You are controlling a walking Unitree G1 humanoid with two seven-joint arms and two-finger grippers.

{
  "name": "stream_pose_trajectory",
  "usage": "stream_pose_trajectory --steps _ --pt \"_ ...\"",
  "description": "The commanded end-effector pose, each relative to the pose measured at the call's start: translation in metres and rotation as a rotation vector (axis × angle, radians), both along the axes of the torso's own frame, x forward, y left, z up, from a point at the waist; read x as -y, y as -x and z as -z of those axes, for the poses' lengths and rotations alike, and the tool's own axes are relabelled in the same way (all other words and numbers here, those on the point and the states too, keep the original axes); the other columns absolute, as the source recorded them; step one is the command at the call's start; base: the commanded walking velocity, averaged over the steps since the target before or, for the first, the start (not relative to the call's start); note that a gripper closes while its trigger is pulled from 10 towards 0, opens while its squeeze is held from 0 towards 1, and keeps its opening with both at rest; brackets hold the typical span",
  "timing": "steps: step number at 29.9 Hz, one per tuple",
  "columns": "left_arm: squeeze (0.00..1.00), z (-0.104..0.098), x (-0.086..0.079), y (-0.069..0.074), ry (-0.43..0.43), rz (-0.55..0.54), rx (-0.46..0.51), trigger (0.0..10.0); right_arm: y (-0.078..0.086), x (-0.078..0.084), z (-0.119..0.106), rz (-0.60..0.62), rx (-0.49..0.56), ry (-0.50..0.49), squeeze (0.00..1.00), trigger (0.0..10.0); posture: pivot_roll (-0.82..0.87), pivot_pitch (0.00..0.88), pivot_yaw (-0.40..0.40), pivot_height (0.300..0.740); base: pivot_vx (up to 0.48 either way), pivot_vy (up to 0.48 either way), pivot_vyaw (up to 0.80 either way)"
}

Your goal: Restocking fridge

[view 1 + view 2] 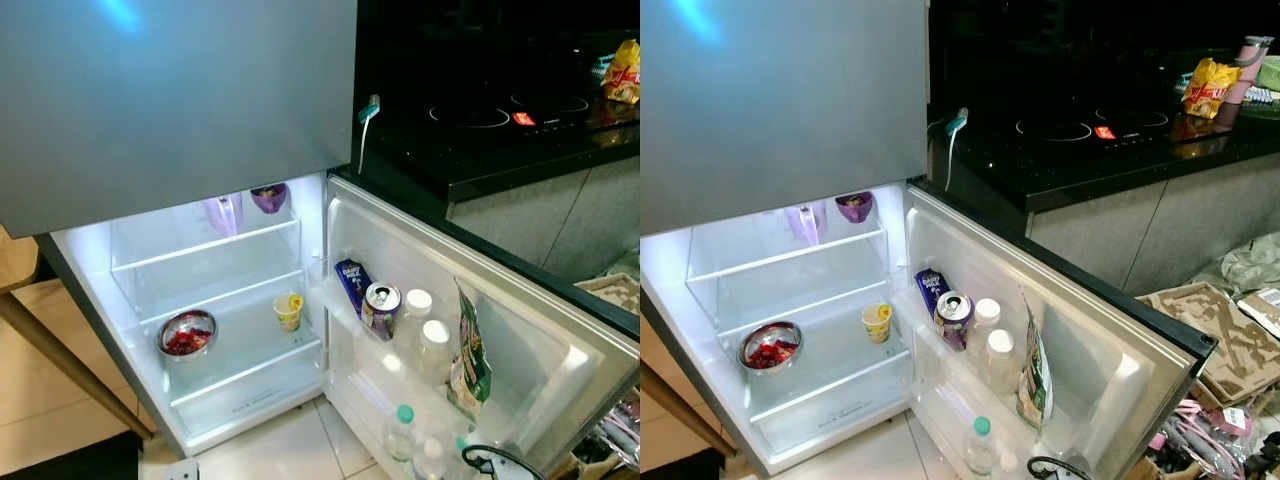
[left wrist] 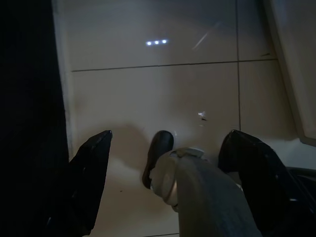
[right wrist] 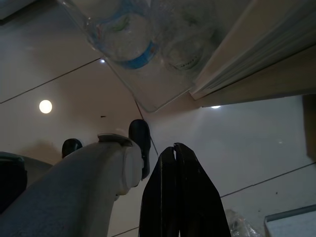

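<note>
Head views: room dim, main light is the white interior lamp of the fridge (image 1: pixel 215 300), which overexposes the shelves and inner door wall; a soft blue-white glare patch sits on the closed upper door (image 1: pixel 120 12), and the black cooktop (image 1: pixel 1090 130) is near-black apart from faint ring reflections. Wrist views are dark and soft, with small ceiling-lamp reflections on the glossy floor tiles (image 2: pixel 156 42). The nearby bottles (image 3: pixel 133 34) are out of focus.

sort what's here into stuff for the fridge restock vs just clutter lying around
For the job: open fridge door, steel bowl, yellow cup, blue carton, can, white-capped bottles, snack bag.

Lying about: yellow chip bag on counter, cardboard tray on floor.
</note>
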State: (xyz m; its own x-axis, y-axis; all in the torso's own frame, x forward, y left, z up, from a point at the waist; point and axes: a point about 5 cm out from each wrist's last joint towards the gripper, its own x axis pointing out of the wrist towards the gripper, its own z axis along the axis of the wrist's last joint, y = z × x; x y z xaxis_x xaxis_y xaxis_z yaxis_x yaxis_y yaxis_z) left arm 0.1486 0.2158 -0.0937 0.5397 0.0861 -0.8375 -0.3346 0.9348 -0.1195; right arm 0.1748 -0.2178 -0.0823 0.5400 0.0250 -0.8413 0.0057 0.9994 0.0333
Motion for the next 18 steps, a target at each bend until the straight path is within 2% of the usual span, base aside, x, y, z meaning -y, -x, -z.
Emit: stream_pose_trajectory --steps 1,18 --pt "0.00 0.0018 0.0011 0.0030 0.014 -0.021 -0.021 10.0 -0.0005 -0.0017 0.0002 0.002 -0.003 -0.007 0.00 10.0 -0.07 0.000 0.002 0.740 -0.319 0.000 0.00" --pt "0.00 0.0024 0.0026 0.0037 0.031 -0.027 -0.029 10.0 -0.0028 -0.0041 -0.0005 0.002 0.005 -0.019 0.00 10.0 -0.07 0.000 0.005 0.740 -0.307 0.000 0.00"
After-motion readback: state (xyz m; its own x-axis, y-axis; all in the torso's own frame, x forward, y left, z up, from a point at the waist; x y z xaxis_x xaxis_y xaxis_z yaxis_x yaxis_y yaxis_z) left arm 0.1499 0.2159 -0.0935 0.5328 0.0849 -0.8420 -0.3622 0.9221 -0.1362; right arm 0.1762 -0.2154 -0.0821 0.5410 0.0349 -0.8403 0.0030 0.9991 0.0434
